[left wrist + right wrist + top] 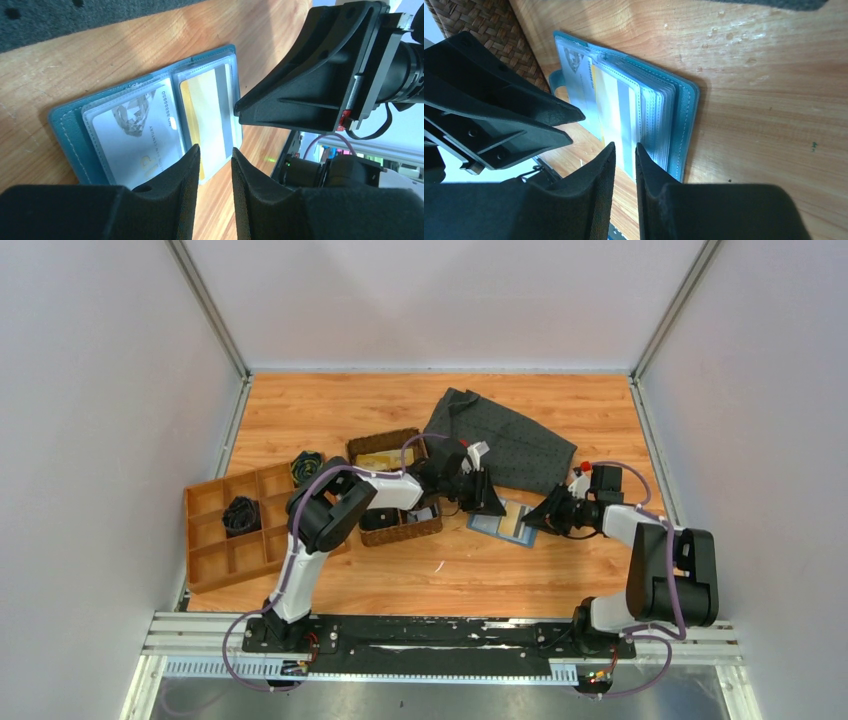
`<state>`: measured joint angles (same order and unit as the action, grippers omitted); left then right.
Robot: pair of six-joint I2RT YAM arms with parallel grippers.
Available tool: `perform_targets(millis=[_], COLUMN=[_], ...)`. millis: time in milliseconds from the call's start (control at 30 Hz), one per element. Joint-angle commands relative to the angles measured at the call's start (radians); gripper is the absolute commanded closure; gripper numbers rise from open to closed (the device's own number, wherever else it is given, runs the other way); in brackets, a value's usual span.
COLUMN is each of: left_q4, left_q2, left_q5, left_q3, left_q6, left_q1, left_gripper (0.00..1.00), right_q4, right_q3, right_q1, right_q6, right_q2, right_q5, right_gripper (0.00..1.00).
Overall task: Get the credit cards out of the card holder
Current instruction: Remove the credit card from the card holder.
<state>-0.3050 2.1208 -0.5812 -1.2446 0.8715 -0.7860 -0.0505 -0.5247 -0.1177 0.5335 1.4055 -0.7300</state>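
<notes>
- Top view: card holder (508,523) lies open on the tabletop (400,575), beside the woven basket (385,437) and below the dark cloth (510,445). Left claw (495,508) and right claw (528,523) close in on it from opposite sides.
- Left wrist: left claw (214,150) is slightly spread and holds nothing. Credit cards (135,135) sit in clear sleeves (227,65).
- Right wrist: right claw (625,147) shows a narrow gap, tips at the sleeve edge, nothing pinched.

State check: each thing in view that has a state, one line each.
Blue-teal bifold card holder: open, lying flat on the wooden table.
White card: in its clear sleeve, not yet out.
Yellow card: in its clear sleeve, not yet out.
Left gripper: open, empty, by the holder.
Right gripper: narrowly open, empty, at the holder's edge.
Dark grey dotted cloth: rumpled, on the table.
</notes>
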Motion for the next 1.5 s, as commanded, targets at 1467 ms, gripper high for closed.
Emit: perform_targets(millis=[1467], left_q4=[0.001], left_q2=[-0.098], left_q5=[0.053], left_q3=[0.071], left_q6=[-0.010], left_q1=[0.012], left_gripper=[0.61], right_q4=[0.042], right_q3=[-0.013], right_q1=[0.108], right_q6=[0.055], right_q2=[-0.088], right_q5=[-0.017], right_gripper=[0.67])
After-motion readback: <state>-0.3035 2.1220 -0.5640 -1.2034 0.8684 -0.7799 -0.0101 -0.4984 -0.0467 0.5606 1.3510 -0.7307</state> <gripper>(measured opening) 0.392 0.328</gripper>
